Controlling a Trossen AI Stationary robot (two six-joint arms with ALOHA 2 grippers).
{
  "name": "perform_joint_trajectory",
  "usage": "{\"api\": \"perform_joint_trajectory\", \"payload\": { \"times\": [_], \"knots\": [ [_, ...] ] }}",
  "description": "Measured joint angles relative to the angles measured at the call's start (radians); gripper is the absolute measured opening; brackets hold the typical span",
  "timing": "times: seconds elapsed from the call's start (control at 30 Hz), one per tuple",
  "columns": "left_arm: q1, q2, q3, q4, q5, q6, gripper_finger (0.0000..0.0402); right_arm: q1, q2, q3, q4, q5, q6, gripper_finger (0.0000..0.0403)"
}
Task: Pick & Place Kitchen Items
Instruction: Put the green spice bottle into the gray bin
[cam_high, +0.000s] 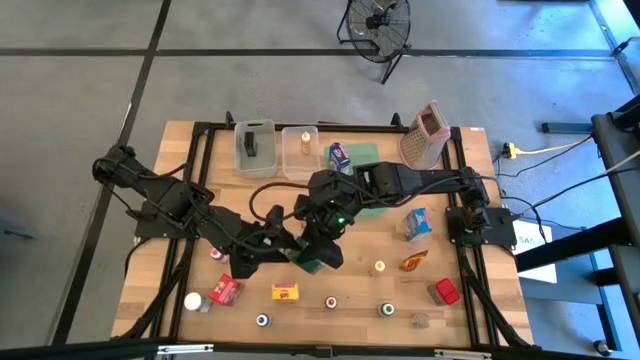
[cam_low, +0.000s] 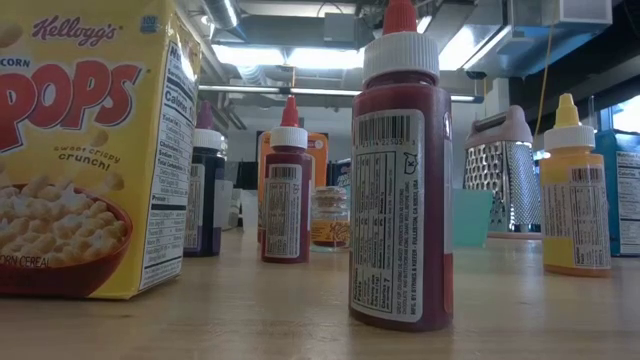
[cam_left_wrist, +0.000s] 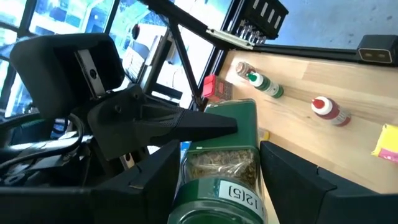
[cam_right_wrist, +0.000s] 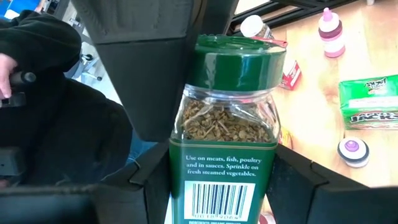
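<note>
The green-capped herb jar (cam_right_wrist: 227, 124) is off the tabletop (cam_high: 360, 300) at its middle, well in front of the box grater (cam_high: 424, 135), with both hands around it. The right hand (cam_right_wrist: 217, 180) has its two fingers partly open around the jar's labelled body, clamped on its sides; the left hand (cam_left_wrist: 214, 165) has its fingers partly open on either side of the same jar near the cap, not gripping it yet.

This looks like a hand-over between arms, mid-transfer. Next, the left hand would need to take a firm hold before the right lets go cleanly, then carry the jar toward the bins beside the grater.

Counted from above: two clear bins (cam_high: 254, 146), left of the grater, each with something inside; one grater; one blue carton (cam_high: 339, 155) between bins and grater; another blue carton (cam_high: 417, 223) in front of the grater. Nearer the front edge lie one yellow packet (cam_high: 287, 292), two red cartons (cam_high: 226, 290), and roughly seven small jars scattered about.
</note>
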Motion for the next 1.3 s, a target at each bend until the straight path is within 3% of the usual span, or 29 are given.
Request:
{"api": "perform_joint_trajectory", "payload": {
  "times": [0.27,0.73,1.03,1.3],
  "knots": [
    [0.000,-0.004,0.000,-0.010,0.005,0.003,0.0218,0.001,0.000,0.000,-0.004,-0.003,0.000,0.0202],
    [0.001,-0.004,0.000,-0.026,0.003,-0.024,0.0271,0.002,0.000,0.000,0.007,-0.011,-0.001,0.0202],
    [0.053,-0.002,0.000,-0.029,0.137,-0.087,0.0271,0.001,0.000,0.000,0.007,-0.006,-0.001,0.0202],
    [0.068,0.005,0.000,-0.031,0.154,-0.056,0.0271,0.001,0.000,0.000,0.010,-0.003,-0.001,0.0202]
  ]
}}
